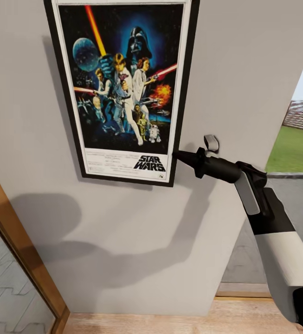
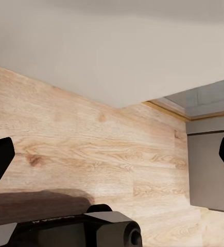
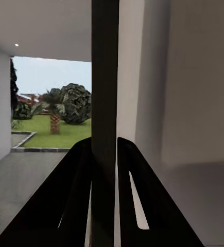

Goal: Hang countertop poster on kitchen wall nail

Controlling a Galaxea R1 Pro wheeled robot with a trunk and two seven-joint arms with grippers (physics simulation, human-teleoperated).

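The Star Wars poster [image 1: 123, 88] stands upright and a little off the grey wall [image 1: 244, 69]; its top edge is cut off by the head view, so any nail is out of sight. My right gripper [image 1: 177, 155] reaches in from the right and is shut on the poster's lower right edge. In the right wrist view its two dark fingers [image 3: 75, 185] pinch the poster's black edge [image 3: 105, 67], seen edge-on. My left gripper [image 2: 112, 159] hangs open over the wooden floor [image 2: 91, 139] with nothing between its fingers. The kitchen countertop is out of view.
A wooden door frame [image 1: 12, 241] with a glass panel runs along the lower left. To the right the wall ends at an opening onto pavement and lawn [image 1: 293, 153]. A grey block [image 2: 209, 170] stands on the floor near the wall base.
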